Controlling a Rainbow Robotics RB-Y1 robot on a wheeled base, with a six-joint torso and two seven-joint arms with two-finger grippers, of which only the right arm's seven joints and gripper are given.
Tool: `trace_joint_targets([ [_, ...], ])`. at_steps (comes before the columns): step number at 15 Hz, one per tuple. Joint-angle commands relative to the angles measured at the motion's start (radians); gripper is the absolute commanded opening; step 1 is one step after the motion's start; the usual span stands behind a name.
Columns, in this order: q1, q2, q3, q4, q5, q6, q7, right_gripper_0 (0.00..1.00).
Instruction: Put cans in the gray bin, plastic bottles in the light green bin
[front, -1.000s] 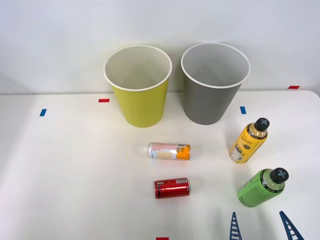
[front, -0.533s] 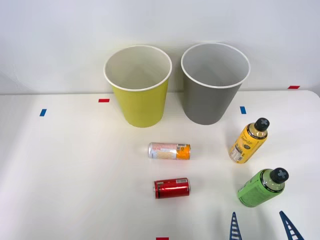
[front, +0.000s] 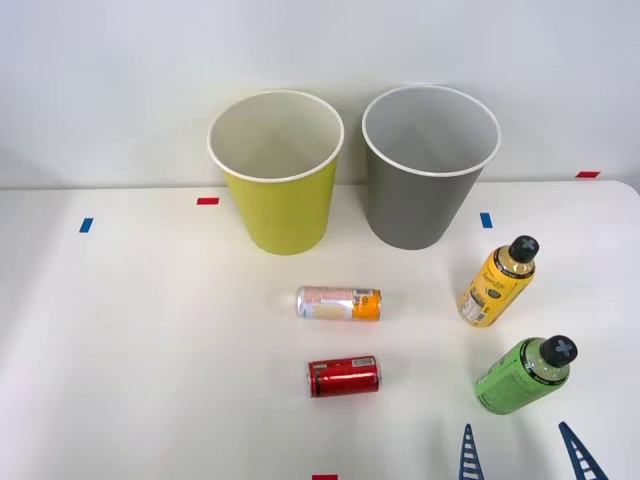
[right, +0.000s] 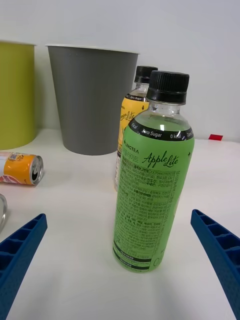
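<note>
Right gripper (front: 522, 455) is standing wide open, holding nothing, facing the upright green bottle (right: 152, 180) just ahead between its fingers. Step: bottle pickup. Next: advancing, closing, then carrying to the light green bin (front: 277, 170), farther off left.

White table (front: 150, 350), red, blue tape marks (front: 207, 201)
</note>
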Motion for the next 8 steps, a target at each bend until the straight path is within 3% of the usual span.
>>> trace_joint_targets([
  [1,0.000,0.000,0.000,0.000,0.000,0.000,0.000,1.00],
  [8,0.000,0.000,0.000,0.000,0.000,0.000,0.000,1.00],
])
